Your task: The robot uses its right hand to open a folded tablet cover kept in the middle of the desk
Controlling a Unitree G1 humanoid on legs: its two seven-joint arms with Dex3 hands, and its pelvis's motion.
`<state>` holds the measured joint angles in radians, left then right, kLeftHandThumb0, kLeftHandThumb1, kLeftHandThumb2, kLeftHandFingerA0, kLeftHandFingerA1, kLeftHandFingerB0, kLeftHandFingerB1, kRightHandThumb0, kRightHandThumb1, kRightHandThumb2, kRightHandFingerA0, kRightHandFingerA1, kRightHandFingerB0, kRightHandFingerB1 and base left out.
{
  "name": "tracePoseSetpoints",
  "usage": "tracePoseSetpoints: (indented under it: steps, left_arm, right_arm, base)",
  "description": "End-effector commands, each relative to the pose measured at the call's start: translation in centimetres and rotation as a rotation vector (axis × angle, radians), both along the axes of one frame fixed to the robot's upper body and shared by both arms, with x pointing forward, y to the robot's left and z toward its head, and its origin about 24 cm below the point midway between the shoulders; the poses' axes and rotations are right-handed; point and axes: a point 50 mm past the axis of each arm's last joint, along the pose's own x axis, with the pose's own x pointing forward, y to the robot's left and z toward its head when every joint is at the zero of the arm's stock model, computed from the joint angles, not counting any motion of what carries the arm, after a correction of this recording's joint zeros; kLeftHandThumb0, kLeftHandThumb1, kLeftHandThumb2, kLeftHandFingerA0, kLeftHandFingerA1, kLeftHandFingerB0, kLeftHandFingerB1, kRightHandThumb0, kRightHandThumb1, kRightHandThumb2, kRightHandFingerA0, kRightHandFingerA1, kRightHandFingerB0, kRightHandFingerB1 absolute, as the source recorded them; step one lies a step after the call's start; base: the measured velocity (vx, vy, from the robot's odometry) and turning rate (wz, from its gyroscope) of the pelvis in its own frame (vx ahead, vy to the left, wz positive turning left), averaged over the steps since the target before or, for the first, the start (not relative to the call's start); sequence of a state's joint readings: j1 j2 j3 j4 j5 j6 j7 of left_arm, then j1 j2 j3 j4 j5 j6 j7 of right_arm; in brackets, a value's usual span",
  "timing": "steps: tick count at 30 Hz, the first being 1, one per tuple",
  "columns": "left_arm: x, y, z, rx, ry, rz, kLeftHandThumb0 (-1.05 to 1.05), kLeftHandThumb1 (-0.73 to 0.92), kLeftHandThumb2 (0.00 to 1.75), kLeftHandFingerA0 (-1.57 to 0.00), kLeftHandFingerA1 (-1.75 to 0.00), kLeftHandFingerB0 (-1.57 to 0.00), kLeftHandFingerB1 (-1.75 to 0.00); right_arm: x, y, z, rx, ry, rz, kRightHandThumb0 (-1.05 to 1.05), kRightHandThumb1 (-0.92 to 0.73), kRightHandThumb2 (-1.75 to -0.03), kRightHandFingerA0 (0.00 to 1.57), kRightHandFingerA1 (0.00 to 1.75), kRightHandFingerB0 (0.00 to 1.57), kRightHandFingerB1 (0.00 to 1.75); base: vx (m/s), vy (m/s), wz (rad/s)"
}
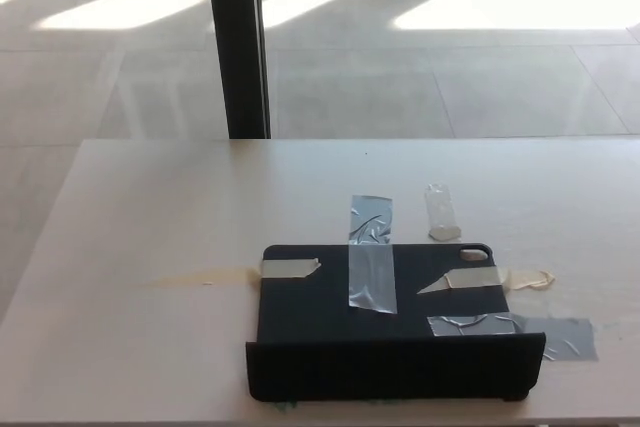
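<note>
We see neither hand in frame, so we cannot tell their state. The tablet cover (385,322) lies at lower centre on the desk (150,227), long axis left-right, taped down; our right hand must enter from the right.

— Are you making out any writing from where you're standing?

— No, I'm seeing nothing readable. The dark tablet cover (385,322) is showing no brand, and the tape strips (371,265) holding it down are carrying no print.
</note>
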<state>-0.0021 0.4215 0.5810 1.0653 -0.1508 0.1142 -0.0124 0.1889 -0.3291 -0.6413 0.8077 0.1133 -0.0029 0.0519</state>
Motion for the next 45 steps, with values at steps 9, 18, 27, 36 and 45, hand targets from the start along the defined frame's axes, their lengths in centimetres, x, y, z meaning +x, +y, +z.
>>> tracePoseSetpoints:
  steps: [9, 18, 27, 36, 45]
  left_arm:
    - [-0.4, 3.3, 2.8, -0.016, -0.294, 0.292, -0.46, 0.31, 0.82, -0.83, -0.86, -0.69, -0.77]
    - [-0.4, 3.5, 2.9, -0.013, -0.298, 0.304, -0.46, 0.31, 0.82, -0.87, -0.88, -0.75, -0.8]
    - [-0.2, 3.3, 2.8, -0.015, -0.298, 0.306, -0.47, 0.3, 0.81, -0.89, -0.89, -0.75, -0.8]
    - [0.1, 3.2, 2.8, -0.016, -0.295, 0.296, -0.47, 0.31, 0.81, -0.86, -0.86, -0.69, -0.77]
    - [0.4, 3.3, 3.0, -0.014, -0.31, 0.293, -0.41, 0.43, 0.59, -0.93, -0.86, -0.8, -0.78]
  right_arm:
    - [8.8, -3.8, 19.4, -0.441, -0.86, -0.162, -0.69, -0.51, -0.57, 1.03, 0.58, 0.93, 0.53]
    - [16.7, 6.1, 26.6, -0.534, -1.126, 0.395, -0.52, -0.42, -0.81, 0.86, 0.73, 0.61, 0.61]
    - [21.5, 15.8, 24.0, -0.77, -0.913, 0.987, -0.55, -0.54, -0.57, 0.5, 0.44, 0.46, 0.36]
    - [22.9, 22.7, 20.9, -0.938, -0.582, 1.458, -0.8, -0.53, -0.57, 0.26, 0.43, 0.29, 0.31]
    - [22.8, 24.9, 17.3, -0.927, -0.408, 1.616, -0.84, -0.45, -0.9, 0.15, 0.48, 0.14, 0.38]
  base:
    - [0.0, 0.0, 0.0]
    - [0.0, 0.0, 0.0]
    - [0.0, 0.0, 0.0]
    - [0.0, 0.0, 0.0]
    - [0.0, 0.0, 0.0]
